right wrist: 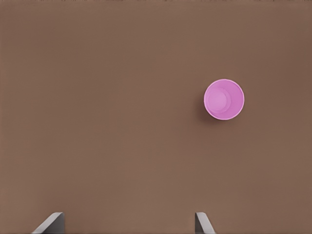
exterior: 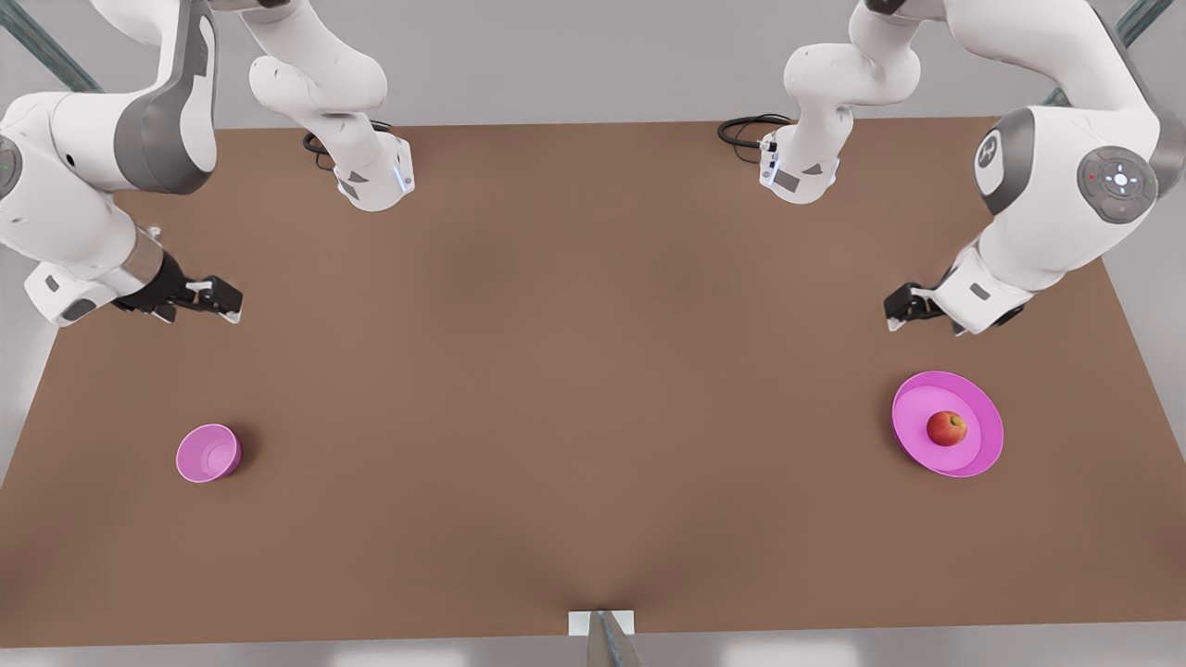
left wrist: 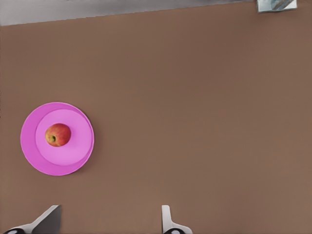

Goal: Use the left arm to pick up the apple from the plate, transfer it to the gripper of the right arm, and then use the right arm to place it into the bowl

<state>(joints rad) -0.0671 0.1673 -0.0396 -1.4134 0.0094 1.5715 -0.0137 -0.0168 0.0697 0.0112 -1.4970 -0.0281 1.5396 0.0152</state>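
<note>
The small red apple (exterior: 946,428) (left wrist: 58,134) lies on the large pink plate (exterior: 913,398) (left wrist: 34,161) at the front view's right. My left gripper (exterior: 899,310) (left wrist: 109,222) hovers open behind the plate, apart from it, with nothing between its fingers. The small deep pink bowl (exterior: 208,453) (right wrist: 224,99) stands at the front view's left, with nothing in it. My right gripper (exterior: 222,301) (right wrist: 126,223) hangs open behind the bowl, well clear of it and holding nothing.
Both arm bases (exterior: 375,181) (exterior: 797,176) stand at the back of the brown table (exterior: 593,389), each with a black cable. A small white bracket (exterior: 600,622) sits at the middle of the front edge. A wide bare stretch separates plate and bowl.
</note>
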